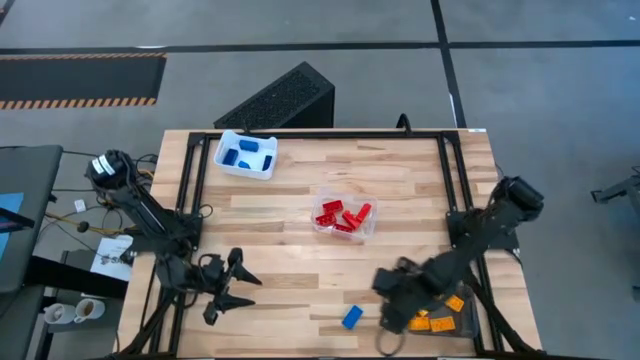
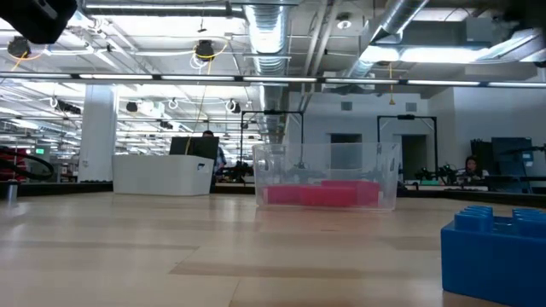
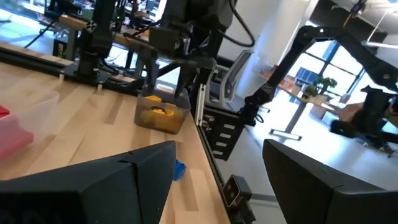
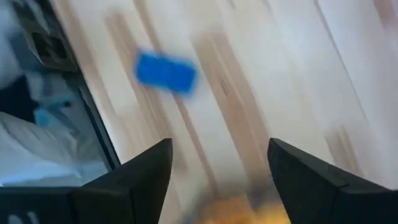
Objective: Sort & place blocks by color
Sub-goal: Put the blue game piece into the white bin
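One blue block (image 1: 352, 317) is left loose on the worktop (image 1: 300, 240), near its front edge, between the two arms and apart from every tray. It is seen close up at the right of the low view (image 2: 495, 252) and, blurred, ahead of the right fingers (image 4: 165, 71).

The right end effector (image 1: 392, 300) is held just beside this block, above the tray (image 1: 442, 318) of yellow-orange blocks (image 1: 437, 322) at the front right corner. Its fingers are spread apart and nothing is held between them. The step in hand is judged to be the pick of the loose blue block. For a clean pick, the open fingers are best brought squarely over the block, lowered until they straddle its flat sides rather than its studded top, and closed only once the block is centred. Care is needed not to nudge the block toward the worktop's edge, nor to catch the tray wall on the way across.

The left end effector (image 1: 228, 285) waits at the front left, also open and empty.

Farther back, the red blocks (image 1: 343, 215) lie in the clear tray (image 1: 318, 195) at mid-worktop. At the far left corner the white tray (image 1: 226, 148) holds the other blue blocks (image 1: 248, 154); the loose block is judged to belong there, so a long carry, lifted well clear of the clear tray, is called for.
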Controlling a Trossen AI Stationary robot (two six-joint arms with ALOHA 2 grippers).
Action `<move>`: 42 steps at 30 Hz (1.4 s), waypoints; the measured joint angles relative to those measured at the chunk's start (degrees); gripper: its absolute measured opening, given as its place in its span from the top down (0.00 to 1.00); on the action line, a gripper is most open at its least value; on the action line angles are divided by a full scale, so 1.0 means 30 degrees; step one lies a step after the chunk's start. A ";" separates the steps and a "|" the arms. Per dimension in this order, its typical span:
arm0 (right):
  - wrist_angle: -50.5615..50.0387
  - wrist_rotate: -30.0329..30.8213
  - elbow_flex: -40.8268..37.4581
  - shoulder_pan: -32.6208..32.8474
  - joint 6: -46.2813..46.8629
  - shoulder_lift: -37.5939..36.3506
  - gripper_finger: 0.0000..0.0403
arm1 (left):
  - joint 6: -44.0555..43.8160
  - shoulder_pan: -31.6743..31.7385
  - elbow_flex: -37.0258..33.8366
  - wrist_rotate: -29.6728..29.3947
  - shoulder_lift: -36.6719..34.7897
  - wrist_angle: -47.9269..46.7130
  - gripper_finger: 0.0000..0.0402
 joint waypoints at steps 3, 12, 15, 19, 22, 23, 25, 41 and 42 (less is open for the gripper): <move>0.2979 0.0314 0.0224 -0.1032 -0.3471 0.1113 0.30 | 0.0457 0.0000 0.0320 0.0105 0.0342 0.0005 0.43; 0.4085 -0.0506 0.3191 -0.1962 -1.0716 0.5748 0.30 | 0.0428 0.0000 0.0401 0.0112 0.0415 -0.0335 0.43; 0.3400 -0.0741 0.4278 -0.1875 -1.2266 0.6933 0.30 | 0.0421 0.0000 0.0400 0.0108 0.0415 -0.0597 0.43; 0.2158 -0.1129 0.5354 -0.1593 -1.3917 0.8325 0.30 | 0.0412 0.0000 0.0405 0.0108 0.0415 -0.0604 0.43; 0.0992 -0.1410 0.5876 -0.1394 -1.4520 0.9159 0.30 | 0.0406 0.0000 0.0401 0.0113 0.0415 -0.0699 0.43; 0.0611 -0.1410 0.5984 -0.1344 -1.4556 0.9380 0.30 | 0.0402 0.0000 0.0407 0.0112 0.0415 -0.0704 0.43; 0.0173 -0.1337 0.6052 -0.1236 -1.4598 0.9577 0.30 | 0.0396 0.0000 0.0406 0.0114 0.0415 -0.0717 0.43; 0.1575 -0.0353 0.6047 -0.1537 -1.4915 0.9780 0.30 | 0.0370 0.0000 0.0400 0.0117 0.0415 -0.0745 0.43; 0.1907 -0.0361 0.6047 -0.1582 -1.5191 0.9780 0.30 | 0.0370 0.0000 0.0402 0.0112 0.0415 -0.0745 0.43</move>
